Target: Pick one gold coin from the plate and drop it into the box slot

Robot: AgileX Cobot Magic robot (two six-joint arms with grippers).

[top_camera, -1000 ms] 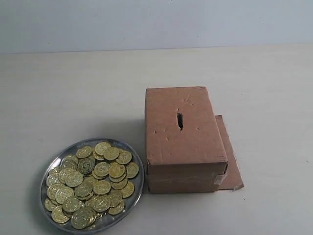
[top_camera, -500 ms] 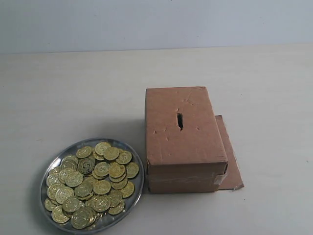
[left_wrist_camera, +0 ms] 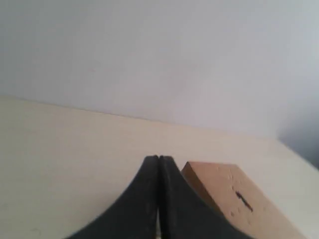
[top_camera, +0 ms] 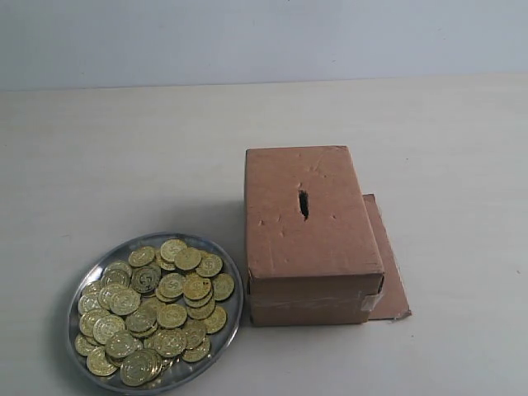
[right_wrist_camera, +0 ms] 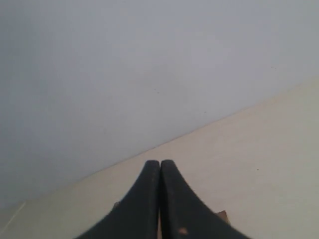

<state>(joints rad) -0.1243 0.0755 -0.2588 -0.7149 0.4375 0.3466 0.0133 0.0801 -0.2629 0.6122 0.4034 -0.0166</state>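
both pincers point(left_wrist_camera: 158, 160) point(right_wrist_camera: 160, 163) clenched empty, coins point(top_camera: 157, 309) on plate point(top_camera: 233, 276), box point(top_camera: 309, 231) beside

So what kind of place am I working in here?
Probably a lab or test bench, not a home: a pale table against a blank wall, with a plate of gold coins and a slotted cardboard box staged on it.

The coins point(top_camera: 157, 309) are shiny gold with stamped faces; the plate point(top_camera: 210, 252) is silvery. The box point(top_camera: 318, 239) is plain brown, its slot point(top_camera: 304, 204) dark, and the cardboard sheet point(top_camera: 392, 280) a redder brown. The table point(top_camera: 124, 165) is pale beige. The left gripper point(left_wrist_camera: 158, 159) and right gripper point(right_wrist_camera: 160, 163) are black.
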